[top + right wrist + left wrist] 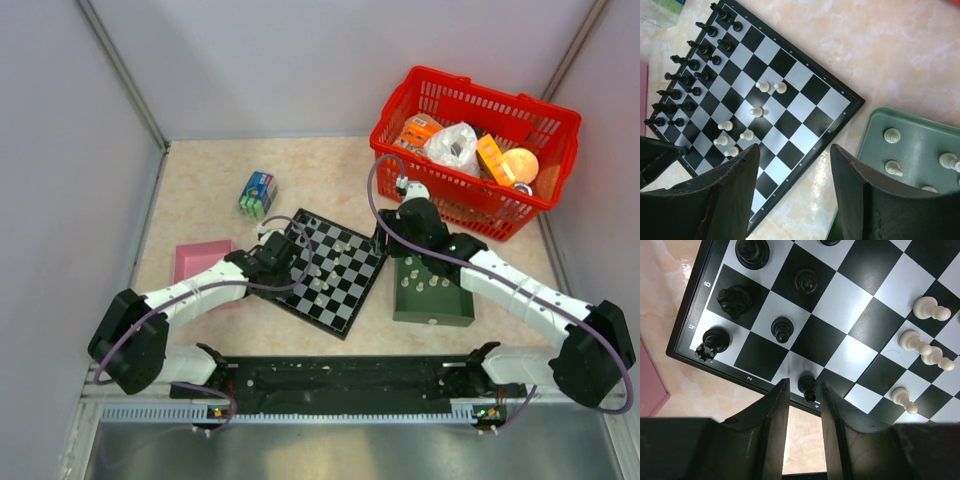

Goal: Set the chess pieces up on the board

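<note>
Down low at the edge of the board (350,285) with the left gripper (804,384): jaws slightly parted, flanking a dark pawn (807,388) on an edge square, slivers of gap either side, no pinch to be seen. Over by the board's opposite corner, hanging there with the right gripper (794,148), spread wide and carrying nothing. Lined up along the board's left-gripper side: dark pieces (690,65) in two rows. Scattered mid-board: a handful of pale pieces (755,112). Just beside the board, further pale figurines (891,135) standing in the green tray (875,122).
</note>
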